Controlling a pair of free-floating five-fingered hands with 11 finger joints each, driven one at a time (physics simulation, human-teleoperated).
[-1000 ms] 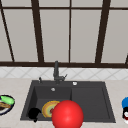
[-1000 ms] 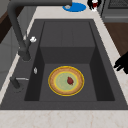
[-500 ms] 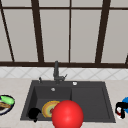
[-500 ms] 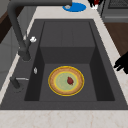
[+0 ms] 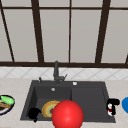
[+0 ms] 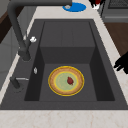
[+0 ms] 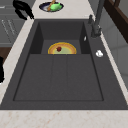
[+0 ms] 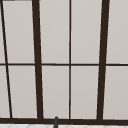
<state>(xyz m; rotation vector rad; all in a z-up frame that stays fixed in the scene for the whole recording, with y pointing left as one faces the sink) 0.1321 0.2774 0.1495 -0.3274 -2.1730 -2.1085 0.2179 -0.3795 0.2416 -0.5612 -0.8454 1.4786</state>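
My right hand [image 5: 113, 104] hovers over the counter at the sink's right rim, fingers curled round a small red and white thing [image 5: 109, 107]. It also shows at the far end in the left side view [image 6: 94, 2], beside a blue plate [image 6: 74, 6]. My left hand [image 5: 33, 113] hangs at the front left corner of the black sink [image 5: 87, 96], fingers relaxed and holding nothing; in the left side view it is this hand [image 6: 122, 63]. A yellow-rimmed plate [image 6: 66, 80] lies in the basin with a small red piece [image 6: 70, 80] on it.
A big red ball [image 5: 67, 115] fills the front middle and hides part of the yellow plate. A dish with green food [image 5: 5, 103] sits on the left counter. The dark faucet [image 5: 56, 71] stands behind the basin. The blue plate [image 5: 125, 105] lies right of the sink.
My right hand has shifted left from the blue plate toward the sink's right rim. The left hand, the ball and the plate have stayed put.
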